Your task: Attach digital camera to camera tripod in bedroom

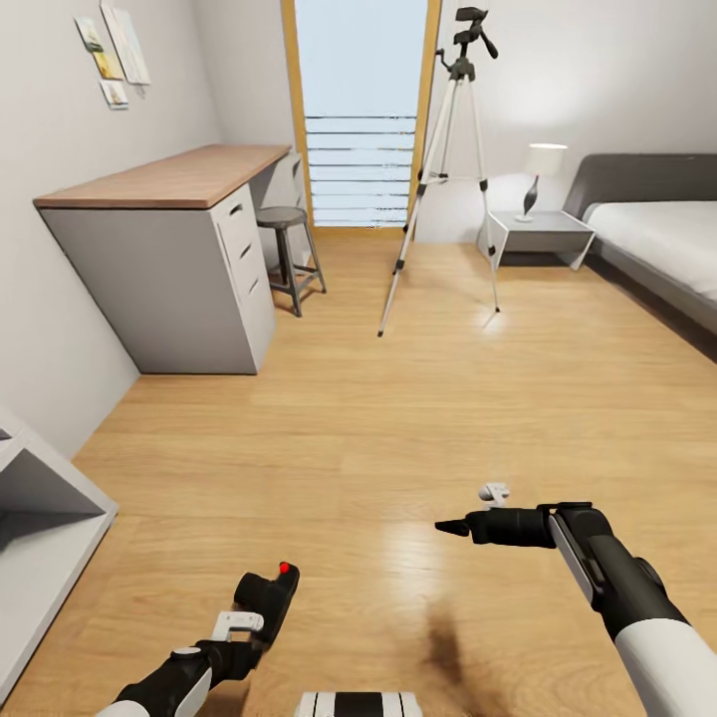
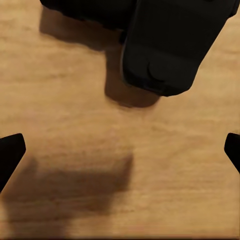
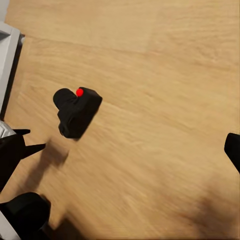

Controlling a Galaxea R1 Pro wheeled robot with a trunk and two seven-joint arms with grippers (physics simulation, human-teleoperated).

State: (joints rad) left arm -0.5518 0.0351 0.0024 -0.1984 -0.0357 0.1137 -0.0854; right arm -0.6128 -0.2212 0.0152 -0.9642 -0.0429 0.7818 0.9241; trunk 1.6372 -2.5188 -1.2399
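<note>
The small black digital camera (image 1: 269, 596) with its red dot on top lies on the light wood floor near me, at the lower left. My left gripper (image 1: 247, 639) hovers just behind it, open. In the left wrist view the left gripper (image 2: 120, 150) has its fingertips (image 2: 11, 154) far apart, and the camera (image 2: 170, 45) lies beyond them, not between them. My right gripper (image 1: 453, 526) hangs over bare floor to the camera's right, pointing left. The right gripper (image 3: 120, 150) is open in its wrist view, looking down on the camera (image 3: 77, 112). The camera tripod (image 1: 453, 149) stands far ahead by the window.
A wood-topped desk (image 1: 169, 179) runs along the left wall, with a round metal stool (image 1: 287, 244) beside it. At the back right are a grey nightstand (image 1: 538, 234) with a lamp (image 1: 541, 174) and a grey bed (image 1: 657, 229). A grey shelf unit (image 1: 40, 518) juts in at the near left.
</note>
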